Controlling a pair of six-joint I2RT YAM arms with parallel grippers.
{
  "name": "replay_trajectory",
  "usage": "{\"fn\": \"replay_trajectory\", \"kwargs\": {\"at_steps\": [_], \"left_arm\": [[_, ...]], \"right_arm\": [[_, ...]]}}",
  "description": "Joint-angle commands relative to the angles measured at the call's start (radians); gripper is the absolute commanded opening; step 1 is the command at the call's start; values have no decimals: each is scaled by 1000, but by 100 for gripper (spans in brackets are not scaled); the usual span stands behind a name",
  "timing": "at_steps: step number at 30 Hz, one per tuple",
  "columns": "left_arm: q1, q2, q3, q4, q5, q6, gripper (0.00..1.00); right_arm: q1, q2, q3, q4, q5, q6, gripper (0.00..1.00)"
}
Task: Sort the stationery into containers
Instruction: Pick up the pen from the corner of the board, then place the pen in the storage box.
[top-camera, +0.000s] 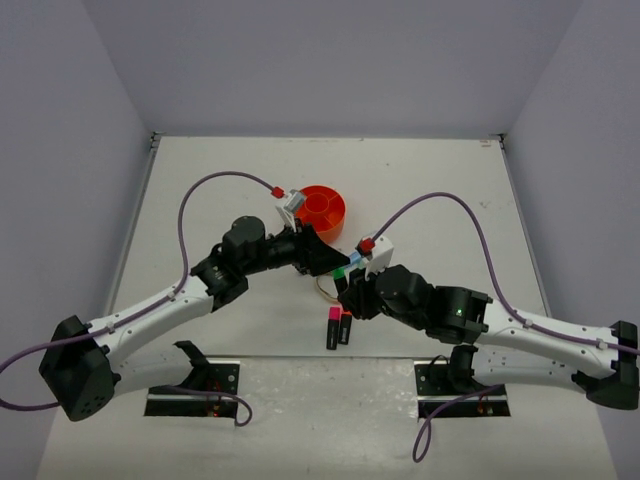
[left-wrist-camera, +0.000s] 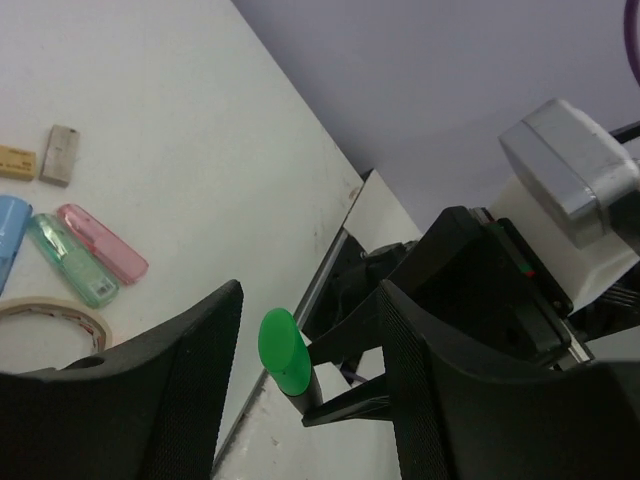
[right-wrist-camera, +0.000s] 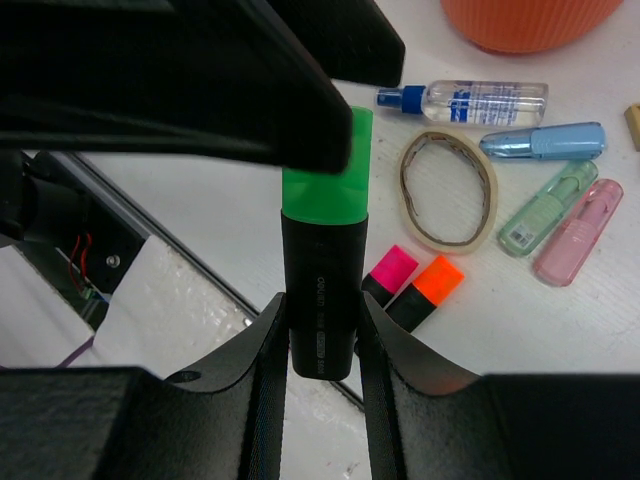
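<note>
Above the middle of the table (top-camera: 430, 180), the right gripper (right-wrist-camera: 322, 335) is clamped on the black barrel of the green highlighter (right-wrist-camera: 322, 270), holding it upright with the cap on top. The left gripper (left-wrist-camera: 310, 295) straddles that cap from the opposite side; the left wrist view shows a gap between the cap and each finger, so its jaws stand apart and grip nothing. The orange organizer (top-camera: 320, 210) sits just beyond the left gripper, near the table's centre, with bare surface on its far side and to both flanks. Under the held marker, the pink highlighter (right-wrist-camera: 392, 268) and the orange highlighter (right-wrist-camera: 435, 282) lie side by side, touching, close to the table's near edge. Beside them lies the rubber band (right-wrist-camera: 448, 190), then the blue-topped spray bottle (right-wrist-camera: 470, 100) and three pastel mini markers (right-wrist-camera: 545, 208) in a loose fan. Two tan blocks (left-wrist-camera: 60, 155) rest just past the markers. Plain walls (top-camera: 330, 60) close the far and side edges
</note>
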Motion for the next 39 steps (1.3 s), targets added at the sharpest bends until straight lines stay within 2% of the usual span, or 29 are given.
{"fn": "replay_trajectory", "kwargs": {"at_steps": [1, 5, 7, 9, 10, 12, 13, 16, 17, 21, 23, 25, 31, 39], "left_arm": [[-50, 49, 60, 50, -43, 1, 55], [-64, 69, 72, 34, -45, 8, 51], [-65, 71, 70, 34, -41, 8, 33], [-67, 74, 74, 37, -33, 8, 7], [-66, 75, 79, 35, -32, 13, 1], [-66, 77, 103, 4, -53, 37, 0], [-67, 77, 118, -19, -73, 54, 0], [-68, 94, 223, -195, -310, 168, 0], [-67, 105, 257, -259, -425, 210, 0], [-65, 226, 399, -422, -921, 335, 0], [-56, 294, 484, -418, -1055, 392, 0], [-29, 357, 551, -384, -1130, 446, 0], [75, 536, 674, -295, -1074, 533, 0], [97, 566, 635, -153, -956, 510, 0]], "right_arm": [[11, -12, 52, 50, 79, -30, 0], [11, -36, 43, 58, 114, -26, 0], [12, -51, 37, 69, 122, -29, 0], [12, -48, 36, 73, 129, -35, 0], [12, -43, 37, 69, 136, -35, 2], [12, -30, 42, 52, 155, -26, 12], [12, -24, 43, 45, 165, -18, 23], [12, -14, 36, -13, 249, 66, 87], [12, -10, 36, -46, 288, 97, 98], [12, 0, 43, -201, 423, 261, 99], [12, -2, 45, -239, 437, 299, 99], [12, -9, 41, -260, 431, 313, 99], [11, -63, 2, -291, 391, 355, 99], [12, -149, -82, -269, 355, 374, 99]]}}
